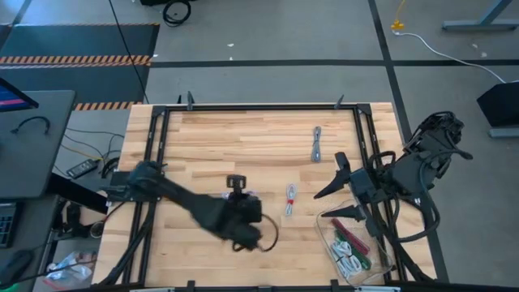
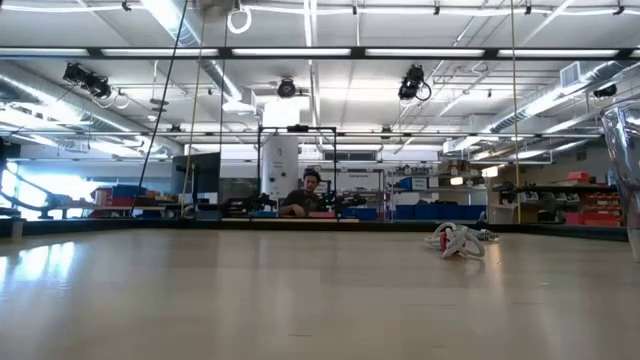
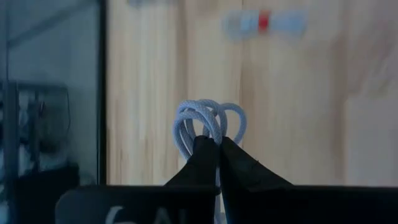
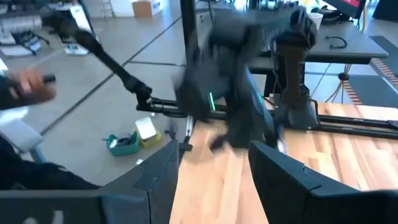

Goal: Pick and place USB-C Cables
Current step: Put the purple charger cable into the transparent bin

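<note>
In the left wrist view my left gripper (image 3: 218,148) is shut on a pale lilac coiled USB-C cable (image 3: 205,121). In the high view that gripper (image 1: 247,199) is over the middle of the table, and the low view does not show it. A grey cable with a red tie (image 1: 289,199) (image 2: 455,240) lies flat on the wood just to its right. A second grey cable (image 1: 316,144) lies farther back. My right gripper (image 1: 324,204) (image 4: 214,168) is open and hovers between the red-tie cable and the clear tray (image 1: 326,229), touching nothing. My left gripper pinches the lilac cable between its two fingertips (image 3: 202,155), at the base of the coil's loops (image 3: 214,134). The loops stand out past the fingertips. No part of the bundle shows on the table. The fingers hide the rest of the bundle.
The clear tray (image 1: 381,261) at the table's near right corner holds several bundles: white, green and red ones. Its wall shows at the right edge of the low view (image 2: 625,170). A black frame (image 1: 243,108) runs around the tabletop. People show in the room beyond.
</note>
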